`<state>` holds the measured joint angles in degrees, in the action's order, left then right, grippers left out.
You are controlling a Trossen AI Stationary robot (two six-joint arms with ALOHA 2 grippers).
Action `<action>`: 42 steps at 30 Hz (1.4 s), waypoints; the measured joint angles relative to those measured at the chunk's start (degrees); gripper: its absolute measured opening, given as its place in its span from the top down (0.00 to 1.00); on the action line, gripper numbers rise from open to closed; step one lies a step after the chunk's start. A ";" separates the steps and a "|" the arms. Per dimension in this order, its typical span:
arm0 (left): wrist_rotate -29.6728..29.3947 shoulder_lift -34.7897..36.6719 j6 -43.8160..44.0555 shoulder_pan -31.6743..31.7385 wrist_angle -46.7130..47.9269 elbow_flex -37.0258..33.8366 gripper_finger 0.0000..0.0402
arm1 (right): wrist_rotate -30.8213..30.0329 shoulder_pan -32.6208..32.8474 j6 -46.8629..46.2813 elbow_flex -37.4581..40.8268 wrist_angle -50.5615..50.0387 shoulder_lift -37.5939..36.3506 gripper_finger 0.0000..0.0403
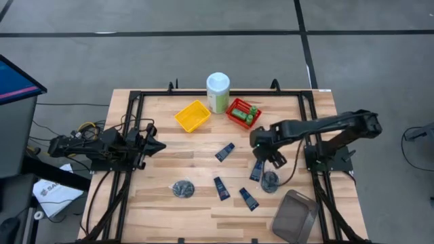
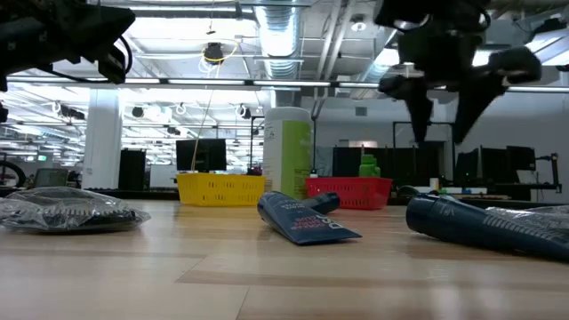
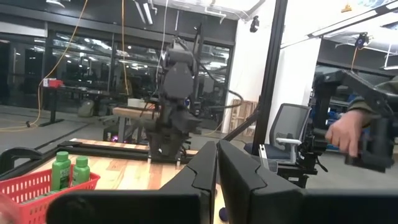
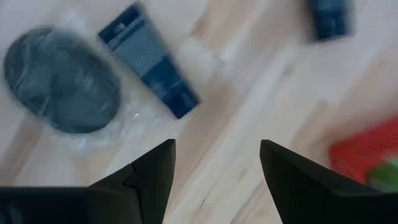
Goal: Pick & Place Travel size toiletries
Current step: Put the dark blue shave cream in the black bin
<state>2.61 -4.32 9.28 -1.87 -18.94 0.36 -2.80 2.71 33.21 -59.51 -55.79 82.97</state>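
Observation:
Several flat dark navy tubes lie on the wooden table: one (image 1: 225,152) at mid-table, two (image 1: 221,188) (image 1: 248,198) nearer the front, and one (image 1: 257,169) beside a dark clear-wrapped bundle (image 1: 270,181). A second bundle (image 1: 182,188) lies front left. Short green bottles (image 1: 252,113) stand in the red basket (image 1: 243,112). My right gripper (image 1: 264,150) is open and empty, hanging above the table, fingers pointing down. Its wrist view shows the bundle (image 4: 62,81) and tube (image 4: 149,62) below it. My left gripper (image 1: 152,144) is shut and empty at the table's left.
A yellow basket (image 1: 192,116) and a tall pale green canister (image 1: 218,93) stand at the back. A grey container (image 1: 295,215) sits at the front right corner. A black frame (image 1: 135,95) rims the table. A person's hand (image 3: 345,134) shows beyond the table.

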 joint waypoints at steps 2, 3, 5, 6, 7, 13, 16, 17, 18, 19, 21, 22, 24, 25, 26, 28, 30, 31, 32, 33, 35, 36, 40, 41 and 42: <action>0.10 -0.20 0.00 0.00 0.14 0.00 0.97 | 0.43 0.59 2.72 -0.21 2.28 2.50 0.44; 0.17 -0.63 0.00 0.02 -0.41 0.00 0.97 | 0.65 0.78 4.01 -0.19 2.03 3.80 0.44; 0.14 -0.98 0.00 0.00 -0.14 0.00 0.97 | 0.76 1.10 6.06 -0.11 3.33 6.50 0.44; 0.17 -1.24 0.00 0.00 -0.45 0.00 0.97 | 1.02 1.15 7.13 -0.15 4.02 7.80 0.44; 0.16 -1.63 0.00 0.00 -0.87 0.00 0.97 | 1.28 1.28 8.29 -0.19 3.95 9.04 0.44; -0.06 -2.67 0.00 0.01 -0.54 0.00 0.97 | 1.32 2.21 11.36 -0.17 3.78 15.57 0.44; -0.09 -2.97 0.01 0.00 -0.95 0.00 0.97 | 1.30 2.16 10.77 -0.17 4.24 17.95 0.45; -0.05 -3.00 0.00 0.01 -0.88 0.00 0.97 | 1.31 2.14 10.17 -0.17 4.68 18.66 0.45; -0.04 -3.02 0.00 0.00 -0.96 0.00 0.97 | 1.30 2.08 9.35 -0.17 5.39 19.33 0.46; -0.02 -3.02 0.00 0.00 -1.01 0.00 0.97 | 1.30 2.03 8.64 -0.17 5.68 19.74 0.46; -0.04 -2.99 0.01 0.00 -1.03 0.00 0.97 | 1.30 2.05 7.48 -0.18 6.08 20.29 0.48; -0.02 -2.99 0.01 0.00 -1.07 0.00 0.97 | 1.24 2.05 6.75 -0.23 7.00 20.74 0.49; -0.04 -3.25 0.02 0.02 -1.33 0.00 0.97 | 1.06 2.09 5.80 -0.28 7.10 20.93 0.52; -0.04 -3.41 0.00 0.02 -1.46 0.00 0.97 | 1.04 2.13 5.60 -0.32 7.19 21.13 0.54; -0.02 -3.41 0.00 0.02 -1.29 0.00 0.97 | 1.06 2.16 5.55 -0.32 7.19 21.15 0.57; -0.04 -3.74 0.00 0.00 -1.82 0.00 0.97 | 1.02 2.13 5.48 -0.37 7.29 21.16 0.63; -0.01 -3.83 0.01 0.02 -1.53 0.00 0.97 | 1.04 2.13 4.94 -0.35 7.34 21.08 0.70; 0.00 -3.88 0.02 0.02 -1.70 0.00 0.97 | 1.06 2.13 4.57 -0.32 7.31 21.08 0.73; -0.01 -3.93 0.01 0.02 -1.83 0.00 0.97 | 1.07 2.13 4.13 -0.32 7.23 21.08 0.77; 0.00 -3.96 0.00 0.02 -1.79 0.00 0.97 | 1.11 2.11 3.72 -0.29 7.17 20.89 0.80; 0.00 -3.96 0.00 0.02 -1.81 0.00 0.97 | 1.30 2.05 3.26 -0.19 7.16 20.73 0.85; 0.00 -3.96 0.00 0.02 -1.81 0.00 0.97 | 1.31 2.05 3.19 -0.19 7.17 20.73 0.88; 0.00 -3.96 0.01 0.01 -1.86 0.00 0.97 | 1.54 2.05 2.79 -0.13 6.55 20.01 0.96; 0.00 -3.99 0.00 0.01 -1.86 0.00 0.97 | 1.54 2.03 2.87 -0.15 6.42 20.01 0.97; 0.00 -4.00 0.00 0.01 -1.86 0.00 0.97 | 1.53 1.96 3.12 -0.14 5.62 19.89 0.97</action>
<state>2.61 -8.32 9.28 -1.86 -20.80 0.36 -1.27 4.66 36.33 -59.65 -50.16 102.86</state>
